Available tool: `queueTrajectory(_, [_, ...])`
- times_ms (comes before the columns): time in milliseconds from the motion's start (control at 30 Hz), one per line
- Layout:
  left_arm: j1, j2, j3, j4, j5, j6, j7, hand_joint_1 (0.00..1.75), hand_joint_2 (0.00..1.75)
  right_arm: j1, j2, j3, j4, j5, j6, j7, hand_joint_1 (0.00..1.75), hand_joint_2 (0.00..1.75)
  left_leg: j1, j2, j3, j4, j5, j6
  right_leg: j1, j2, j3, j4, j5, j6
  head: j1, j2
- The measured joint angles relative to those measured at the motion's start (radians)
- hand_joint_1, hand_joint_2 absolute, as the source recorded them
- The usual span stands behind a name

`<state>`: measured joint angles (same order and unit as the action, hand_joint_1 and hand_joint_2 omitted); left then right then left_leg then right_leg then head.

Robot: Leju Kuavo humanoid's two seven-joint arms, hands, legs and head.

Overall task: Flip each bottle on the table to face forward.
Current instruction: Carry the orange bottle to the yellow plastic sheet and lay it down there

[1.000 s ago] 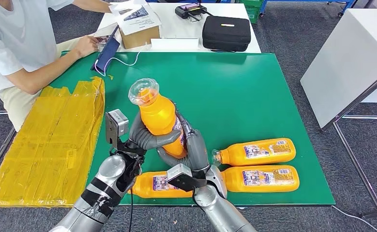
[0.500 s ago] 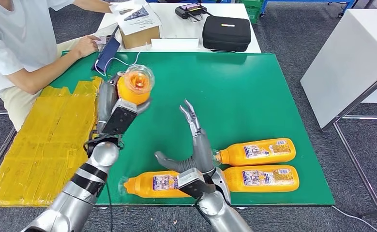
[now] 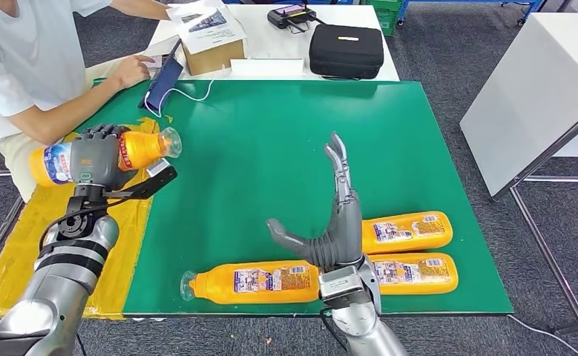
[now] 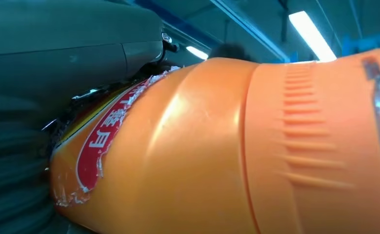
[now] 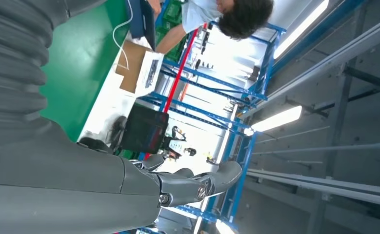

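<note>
— Where are your hands, and what is in them?

— My left hand is clamped around the middle of an orange plastic juice bottle with a clear cap. I hold it on its side above the crinkled yellow plastic sheet at the table's nine o'clock edge, cap pointing to three o'clock. In the left wrist view the bottle's orange shoulder and the torn red edge of its label sit right against my palm. My right hand holds nothing; its fingers are apart and point to twelve o'clock, with the thumb out toward nine.

— And the other bottles?

— Three more orange bottles lie flat on the green table top. The near-edge bottle is at nine o'clock of my right wrist, cap toward nine. At three o'clock of that hand, two bottles lie side by side and touching: the farther bottle and the nearer bottle.

— Anything beyond the table?

— At eleven o'clock, a person in a white shirt sits with a hand by a dark phone. At twelve o'clock, a white table carries a cardboard box and a black zip case.
</note>
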<state>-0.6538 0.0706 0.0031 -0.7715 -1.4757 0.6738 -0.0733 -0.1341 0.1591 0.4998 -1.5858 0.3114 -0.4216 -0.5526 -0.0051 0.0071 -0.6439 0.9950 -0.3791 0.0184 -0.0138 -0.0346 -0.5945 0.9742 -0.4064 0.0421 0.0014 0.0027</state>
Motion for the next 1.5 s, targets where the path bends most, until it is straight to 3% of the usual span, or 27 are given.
queueTrajectory(167, [-0.016,0.071,0.0,0.123,0.005,-0.113,0.062,1.75,1.75,0.01,-0.011,-0.01,-0.017,0.039,-0.01,0.013,0.0,1.75,0.0,0.003,0.0,0.0,0.0,0.0,0.0,0.002,-0.001,0.0,0.001,-0.002,0.0,0.0])
queueTrajectory(333, [-0.017,0.123,0.001,0.197,0.02,-0.158,0.074,1.75,1.75,0.018,-0.021,-0.016,-0.024,0.058,-0.012,0.017,0.0,1.75,0.0,0.002,-0.001,0.0,0.0,0.0,0.0,0.003,-0.002,0.0,0.001,-0.003,0.0,0.0])
queueTrajectory(633, [-0.007,0.132,0.0,0.256,0.041,-0.188,0.054,1.75,1.75,0.018,-0.025,-0.017,-0.024,0.065,-0.005,0.023,0.0,1.75,0.0,0.002,-0.001,0.0,0.0,0.0,0.0,0.002,-0.001,0.0,0.001,-0.003,0.0,0.0])
queueTrajectory(767, [0.003,0.109,-0.001,0.275,0.079,-0.23,0.018,1.75,1.75,0.01,-0.025,-0.016,-0.017,0.081,0.02,0.045,0.0,1.75,0.0,0.001,-0.001,0.0,0.0,0.0,0.0,0.002,-0.001,0.0,0.001,-0.003,0.0,0.0])
queueTrajectory(800, [0.006,0.099,-0.002,0.282,0.081,-0.24,0.021,1.56,1.75,0.005,-0.025,-0.016,-0.011,0.088,0.029,0.053,0.0,1.75,0.0,0.001,-0.001,0.0,0.0,0.0,0.0,0.002,-0.001,0.0,0.001,-0.003,0.0,0.0])
queueTrajectory(900, [0.005,0.077,-0.004,0.3,0.093,-0.27,0.027,0.25,1.75,-0.014,-0.025,-0.012,0.017,0.122,0.054,0.078,0.0,1.75,-0.001,0.001,0.0,0.0,0.0,0.0,0.0,0.002,0.0,0.0,0.001,-0.003,0.0,0.0])
queueTrajectory(933, [0.003,0.071,-0.005,0.306,0.105,-0.28,0.02,0.0,1.75,-0.02,-0.025,-0.009,0.028,0.136,0.063,0.087,0.0,1.75,-0.001,0.001,0.0,0.0,0.0,0.0,0.0,0.001,0.0,0.0,0.001,-0.003,0.0,0.0])
queueTrajectory(1367, [0.003,0.033,0.018,0.331,0.25,-0.304,-0.062,0.0,1.75,-0.069,-0.053,0.041,0.14,0.267,0.145,0.165,0.0,1.75,0.0,0.0,0.001,0.0,0.001,0.0,0.0,0.0,0.002,0.0,0.001,-0.003,0.0,0.0])
queueTrajectory(1500, [0.011,0.028,0.046,0.325,0.349,-0.277,-0.16,0.0,1.75,-0.074,-0.061,0.051,0.157,0.293,0.16,0.174,0.0,1.75,0.0,0.0,0.001,0.0,0.001,0.0,0.0,0.0,0.002,0.0,0.001,-0.003,0.0,0.0])
